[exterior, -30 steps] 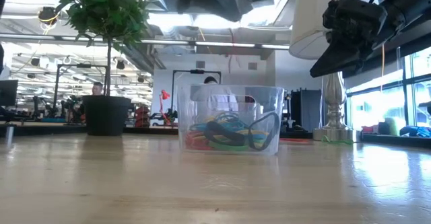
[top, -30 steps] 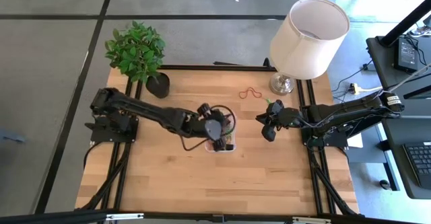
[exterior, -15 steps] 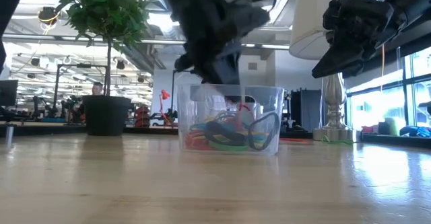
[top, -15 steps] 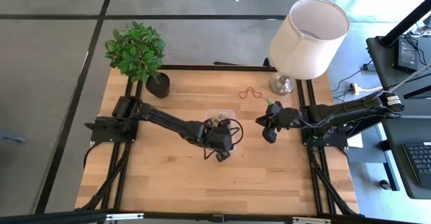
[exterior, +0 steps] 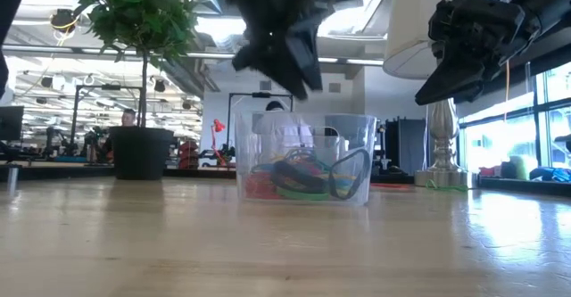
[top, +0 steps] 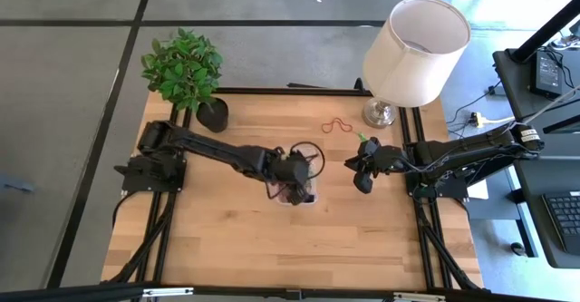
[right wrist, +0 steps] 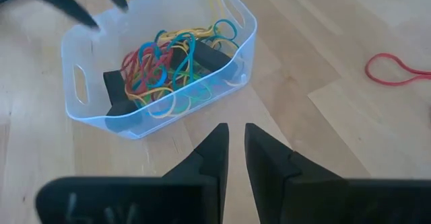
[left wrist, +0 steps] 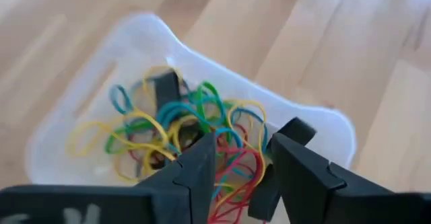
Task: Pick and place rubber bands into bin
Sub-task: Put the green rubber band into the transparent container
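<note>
The clear bin point(right wrist: 250, 29) stands on the wooden table near its middle, with a heap of rubber bands point(left wrist: 182, 130) in red, green, yellow and blue lying in it. My left gripper point(left wrist: 242, 163) hangs open just above the bin point(exterior: 254, 154), pointing slantwise down into it, with nothing between its fingers. My right gripper point(right wrist: 236, 143) hovers to the bin's right, its fingers a narrow gap apart and empty. A red rubber band point(top: 337, 125) lies flat on the table toward the far edge, and a green one point(top: 364, 137) lies near the lamp.
A black plant pot point(top: 213, 113) with a green plant stands at the table's far left corner. A lamp with a white shade point(top: 412, 53) stands at the far right. Bare wood stretches along the near half of the table point(top: 290, 248).
My left gripper has come down from high above the bin to just over its rim, tipping further downward.
</note>
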